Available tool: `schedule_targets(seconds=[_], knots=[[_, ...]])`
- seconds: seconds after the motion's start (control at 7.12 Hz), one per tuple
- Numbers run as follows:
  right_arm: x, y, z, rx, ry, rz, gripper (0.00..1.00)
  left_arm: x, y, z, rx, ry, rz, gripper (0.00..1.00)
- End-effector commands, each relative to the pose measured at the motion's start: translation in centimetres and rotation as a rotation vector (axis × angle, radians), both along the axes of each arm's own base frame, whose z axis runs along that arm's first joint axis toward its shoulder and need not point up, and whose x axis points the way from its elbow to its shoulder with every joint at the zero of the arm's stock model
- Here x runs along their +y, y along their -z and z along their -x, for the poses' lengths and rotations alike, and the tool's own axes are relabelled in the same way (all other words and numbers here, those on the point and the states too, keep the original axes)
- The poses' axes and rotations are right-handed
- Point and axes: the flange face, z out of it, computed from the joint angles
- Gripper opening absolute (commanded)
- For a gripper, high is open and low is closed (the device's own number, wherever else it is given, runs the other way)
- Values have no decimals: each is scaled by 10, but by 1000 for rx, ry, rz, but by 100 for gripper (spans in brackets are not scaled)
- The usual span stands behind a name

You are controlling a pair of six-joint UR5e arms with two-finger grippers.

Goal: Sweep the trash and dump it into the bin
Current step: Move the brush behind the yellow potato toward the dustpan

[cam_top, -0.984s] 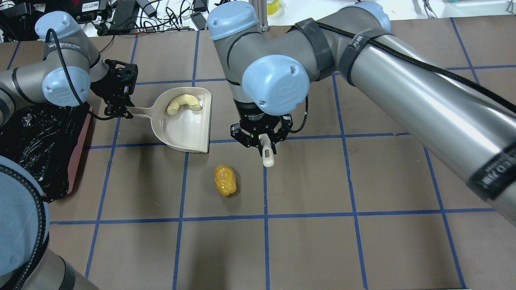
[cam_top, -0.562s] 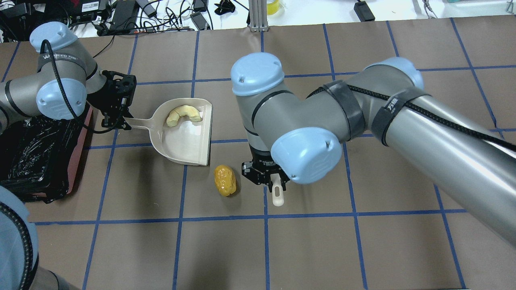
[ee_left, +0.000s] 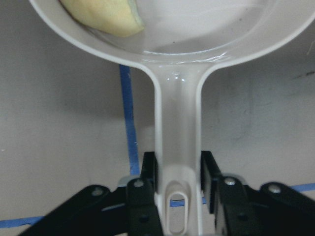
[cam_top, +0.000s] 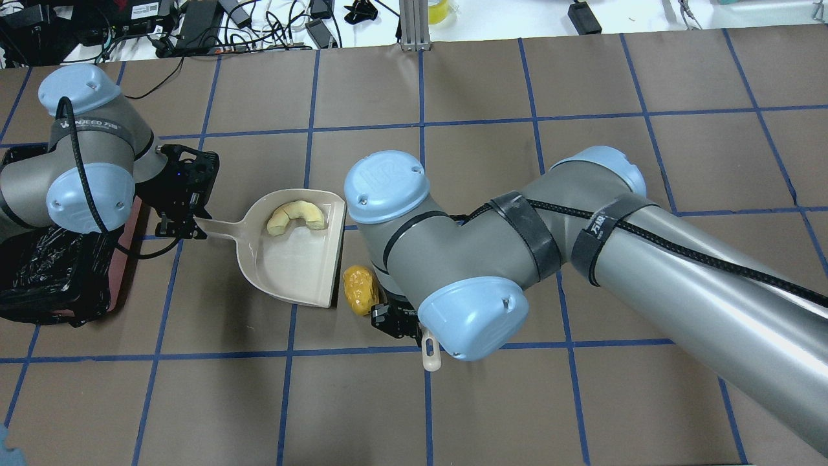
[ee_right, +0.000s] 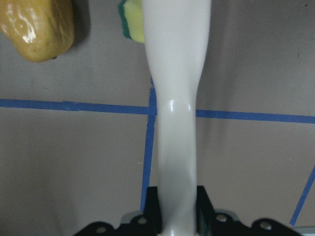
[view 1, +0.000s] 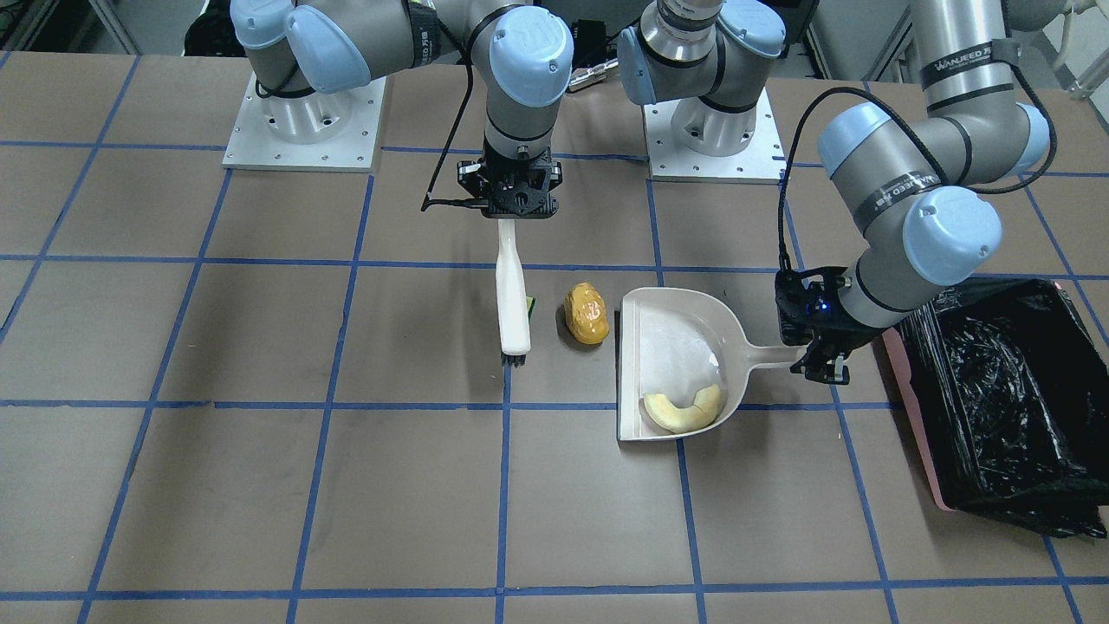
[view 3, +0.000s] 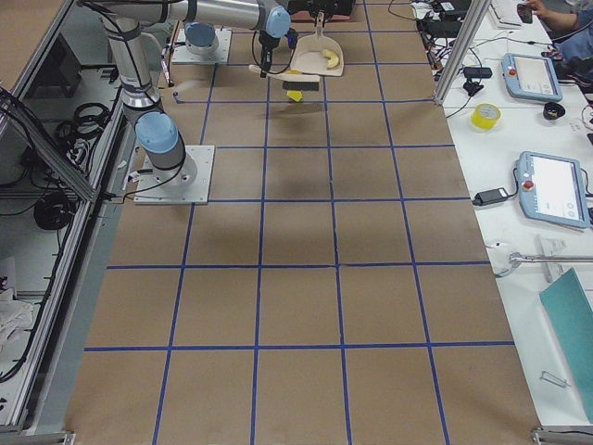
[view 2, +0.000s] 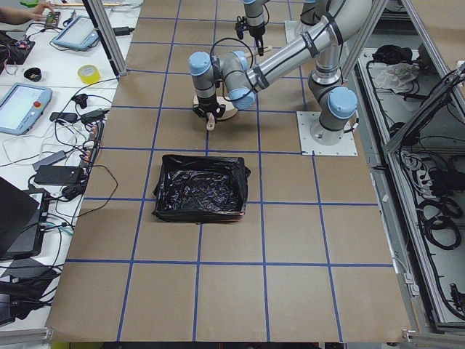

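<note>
My left gripper (view 1: 819, 360) is shut on the handle of the cream dustpan (view 1: 667, 342), as the left wrist view (ee_left: 178, 172) shows. The pale yellow crescent (view 1: 684, 409) lies inside the pan. My right gripper (view 1: 515, 212) is shut on a white brush (view 1: 513, 295), whose bristles are above the table. The orange-yellow potato-like lump (view 1: 586, 314) lies between the brush and the pan's open edge. The yellow sponge with a green side (ee_right: 132, 19) lies below the brush, mostly hidden by it. The bin (view 1: 996, 390), pink with a black bag, stands beyond the left gripper.
The table is brown paper with blue tape grid lines (cam_top: 427, 349). In the overhead view the right arm's elbow (cam_top: 453, 259) covers its gripper and most of the brush. Cables and devices lie along the far edge (cam_top: 194, 26).
The right arm has swung toward the robot's side with the brush, ending beside the lump. The left gripper has pulled the dustpan the same way, bringing its edge near the lump. The lump has not moved.
</note>
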Motion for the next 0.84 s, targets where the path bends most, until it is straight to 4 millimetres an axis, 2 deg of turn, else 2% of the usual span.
schedule_targets(seconds=[0.0, 0.28, 0.7], knots=[[-2, 0, 0, 6, -4, 14, 0, 25, 1, 6, -2, 3, -6, 0], [-2, -1, 0, 5, -4, 15, 0, 25, 1, 6, -4, -8, -5, 0], [-3, -1, -1, 5, -6, 17, 0, 25, 10, 9, 4, -19, -23, 0]])
